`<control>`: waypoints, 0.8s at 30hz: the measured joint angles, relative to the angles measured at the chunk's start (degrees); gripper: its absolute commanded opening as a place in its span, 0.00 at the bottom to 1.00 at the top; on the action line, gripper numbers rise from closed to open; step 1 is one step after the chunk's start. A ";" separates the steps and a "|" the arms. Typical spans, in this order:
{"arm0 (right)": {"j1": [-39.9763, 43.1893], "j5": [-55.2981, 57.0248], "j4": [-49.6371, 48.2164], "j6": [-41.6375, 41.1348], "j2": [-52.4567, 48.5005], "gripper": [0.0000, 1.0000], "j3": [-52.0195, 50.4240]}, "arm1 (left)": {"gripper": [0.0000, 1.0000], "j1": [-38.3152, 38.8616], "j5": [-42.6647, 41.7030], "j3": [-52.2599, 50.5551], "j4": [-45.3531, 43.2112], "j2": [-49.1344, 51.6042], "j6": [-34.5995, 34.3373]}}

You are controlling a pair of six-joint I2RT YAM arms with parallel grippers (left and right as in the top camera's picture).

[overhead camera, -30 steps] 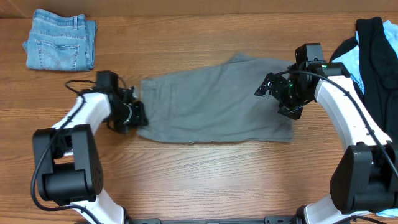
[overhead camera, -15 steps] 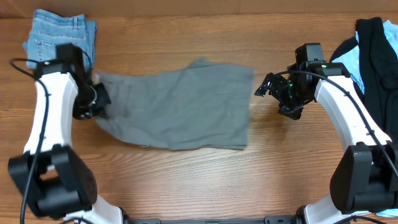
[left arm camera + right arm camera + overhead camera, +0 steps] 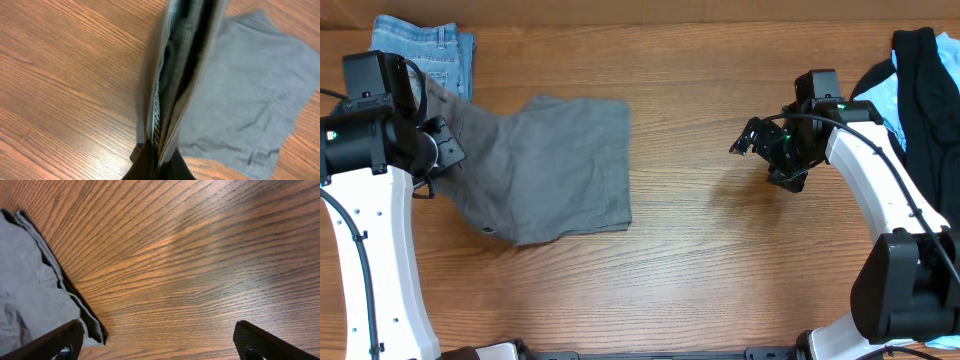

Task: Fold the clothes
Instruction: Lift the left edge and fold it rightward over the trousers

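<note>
Folded grey shorts (image 3: 550, 165) lie on the left half of the wooden table, one edge lifted toward the folded jeans (image 3: 450, 50) at the back left. My left gripper (image 3: 442, 148) is shut on the shorts' left edge; in the left wrist view the pinched folds (image 3: 180, 80) run up from the fingers (image 3: 159, 162), the rest of the shorts (image 3: 250, 90) spreading right. My right gripper (image 3: 760, 145) is open and empty over bare wood at the right; its wrist view (image 3: 155, 345) shows the shorts' edge (image 3: 30, 295) at the left.
A pile of black (image 3: 920, 90) and light blue (image 3: 880, 95) clothes lies at the table's right edge, next to the right arm. Bare wood (image 3: 720, 250) spans the middle and front.
My left gripper has dragged the grey shorts from the table's middle far to the left and back, toward the jeans. The right arm has stayed still, open.
</note>
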State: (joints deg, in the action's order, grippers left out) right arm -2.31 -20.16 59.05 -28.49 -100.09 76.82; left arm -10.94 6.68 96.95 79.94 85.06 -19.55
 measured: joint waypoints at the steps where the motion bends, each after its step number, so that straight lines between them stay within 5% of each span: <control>1: 0.02 0.00 0.02 0.02 0.00 1.00 0.00 | 0.04 0.96 -0.04 0.02 0.22 0.02 0.00; 12: 0.00 0.00 0.02 0.02 0.00 1.00 0.00 | 0.04 17.03 -1.07 0.17 -0.48 4.50 0.61; 24: 0.02 -0.02 0.00 0.02 0.00 1.00 0.00 | 0.04 21.84 -1.77 0.20 -2.01 16.41 1.73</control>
State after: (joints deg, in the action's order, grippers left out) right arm -2.28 -20.18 59.05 -28.47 -100.09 76.82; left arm 10.90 4.91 97.14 77.93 101.47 -17.82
